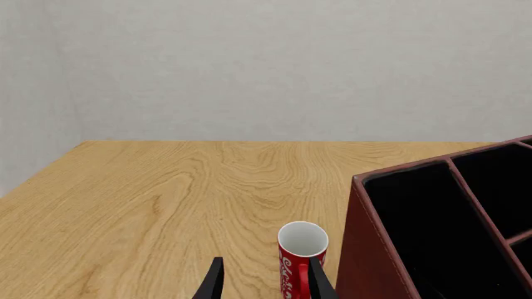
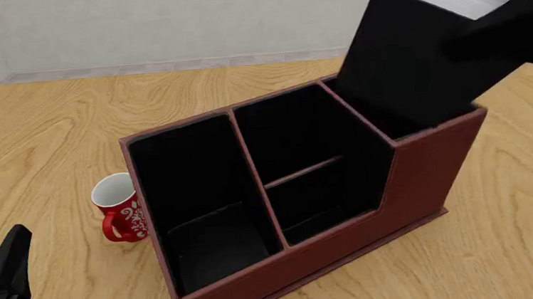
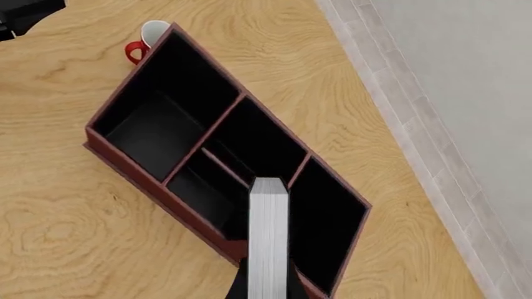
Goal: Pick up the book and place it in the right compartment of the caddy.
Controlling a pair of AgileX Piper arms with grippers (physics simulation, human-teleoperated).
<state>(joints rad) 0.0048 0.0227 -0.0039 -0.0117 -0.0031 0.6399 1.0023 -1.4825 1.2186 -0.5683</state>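
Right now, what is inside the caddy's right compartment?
In the front view, the book, held tilted by the right gripper, has its lower end above the right compartment of the caddy. The book hides that compartment's floor.

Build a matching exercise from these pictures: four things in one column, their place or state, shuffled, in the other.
1. thin black book with white page edge
2. red mug with white inside
3. reddish-brown four-compartment caddy
4. left gripper

A. standing on the wooden table beside the caddy's wide end
B. open, holding nothing
C. held tilted over the narrow end compartment
D. all sections without contents

Pairs: 1-C, 2-A, 3-D, 4-B
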